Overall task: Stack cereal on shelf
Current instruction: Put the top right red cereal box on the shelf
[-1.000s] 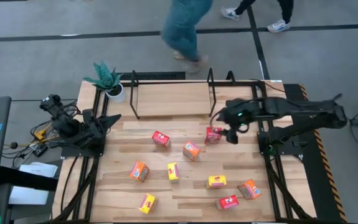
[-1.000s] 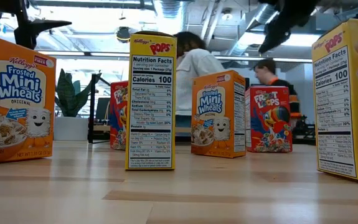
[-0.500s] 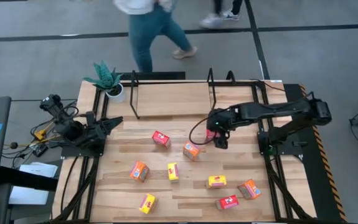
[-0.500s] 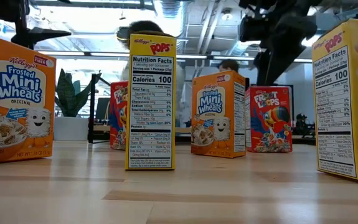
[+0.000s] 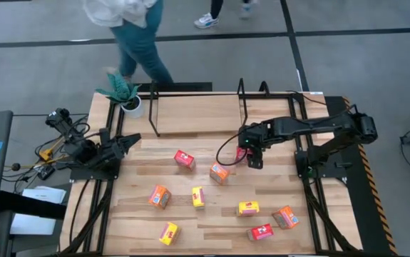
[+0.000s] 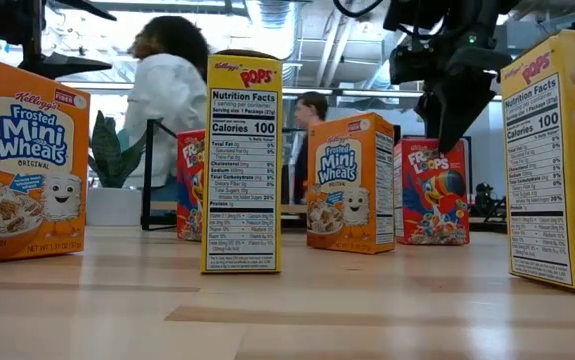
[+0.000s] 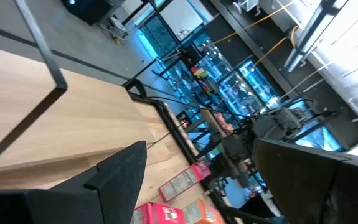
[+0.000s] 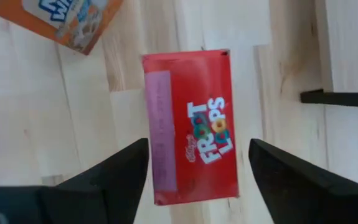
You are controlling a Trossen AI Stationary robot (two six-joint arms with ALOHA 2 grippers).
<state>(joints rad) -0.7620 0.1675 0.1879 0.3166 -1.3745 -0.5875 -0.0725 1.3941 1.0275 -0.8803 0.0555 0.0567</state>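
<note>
Since half a second ago the right gripper (image 5: 251, 155) has come down toward the red Froot Loops box (image 8: 192, 126), while a person (image 5: 130, 36) beyond the table has walked further along its far side. The right fingers (image 8: 113, 174) are spread wide, one on each side of the box, which stands upright directly below and between them with a gap to each pad. Just beside that box, off one finger's side, stands an orange Frosted Mini-Wheats box (image 5: 219, 172). Past the fingertips lies the shelf (image 5: 197, 114), its wooden base bare, with a black rod (image 8: 339, 98) at its edge. The left gripper (image 5: 125, 142) waits well apart, fingers parted.
</note>
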